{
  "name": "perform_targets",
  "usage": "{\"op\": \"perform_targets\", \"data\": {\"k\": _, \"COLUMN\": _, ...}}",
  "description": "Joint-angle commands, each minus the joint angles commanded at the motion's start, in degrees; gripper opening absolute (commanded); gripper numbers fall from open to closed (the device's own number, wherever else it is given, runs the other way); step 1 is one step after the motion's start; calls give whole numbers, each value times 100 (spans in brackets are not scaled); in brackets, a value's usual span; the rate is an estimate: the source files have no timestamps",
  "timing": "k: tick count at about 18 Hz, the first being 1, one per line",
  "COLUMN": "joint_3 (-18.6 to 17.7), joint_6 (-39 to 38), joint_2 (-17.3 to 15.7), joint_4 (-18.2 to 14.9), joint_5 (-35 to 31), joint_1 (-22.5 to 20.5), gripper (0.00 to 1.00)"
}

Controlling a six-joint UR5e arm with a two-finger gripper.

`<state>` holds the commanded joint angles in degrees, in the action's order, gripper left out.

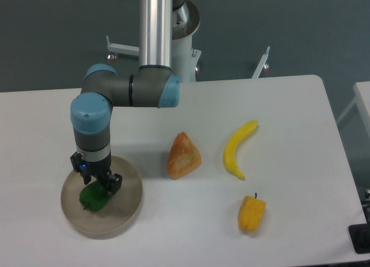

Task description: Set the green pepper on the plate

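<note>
The green pepper [93, 199] lies on the plate [124, 212], at the left front of the bench [289, 105]. The hand [97, 183] is just above the pepper's upper side, with its fingers spread and holding nothing. A pastry [183, 156], a banana [237, 149] and a yellow pepper [251, 214] lie to the right.

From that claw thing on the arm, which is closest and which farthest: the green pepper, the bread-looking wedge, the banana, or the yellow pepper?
Measured from the tool in the camera view:
1. Green pepper, right below it, lying on the plate.
2. Pastry wedge, at mid-table, to the tool's right in the picture.
3. Banana, further right.
4. Yellow pepper, right and toward the front edge; only slightly farther than the banana.
</note>
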<state>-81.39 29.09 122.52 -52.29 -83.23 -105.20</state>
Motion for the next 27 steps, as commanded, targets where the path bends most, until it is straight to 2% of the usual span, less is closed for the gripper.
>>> {"op": "perform_targets", "data": {"k": 2, "joint_3": 35, "joint_6": 70, "joint_2": -44, "joint_4": -17, "joint_5": -26, "joint_1": -114, "gripper": 100}}
{"op": "perform_targets", "data": {"k": 9, "joint_3": 123, "joint_6": 658, "joint_2": -422, "joint_4": -70, "joint_5": -53, "joint_1": -975, "gripper": 100}}
{"op": "perform_targets", "data": {"k": 16, "joint_3": 290, "joint_6": 2108, "joint_2": -396, "joint_4": -70, "joint_5": -123, "joint_1": -1854, "gripper": 100}}
{"op": "perform_targets", "data": {"k": 21, "joint_3": 483, "joint_6": 2987, "joint_2": -361, "joint_4": -79, "joint_5": -298, "joint_1": -2320, "gripper": 100}}
{"op": "perform_targets", "data": {"k": 27, "joint_3": 580, "joint_6": 3621, "joint_2": -238, "joint_4": -88, "joint_5": -800, "joint_1": -2470, "gripper": 100}}
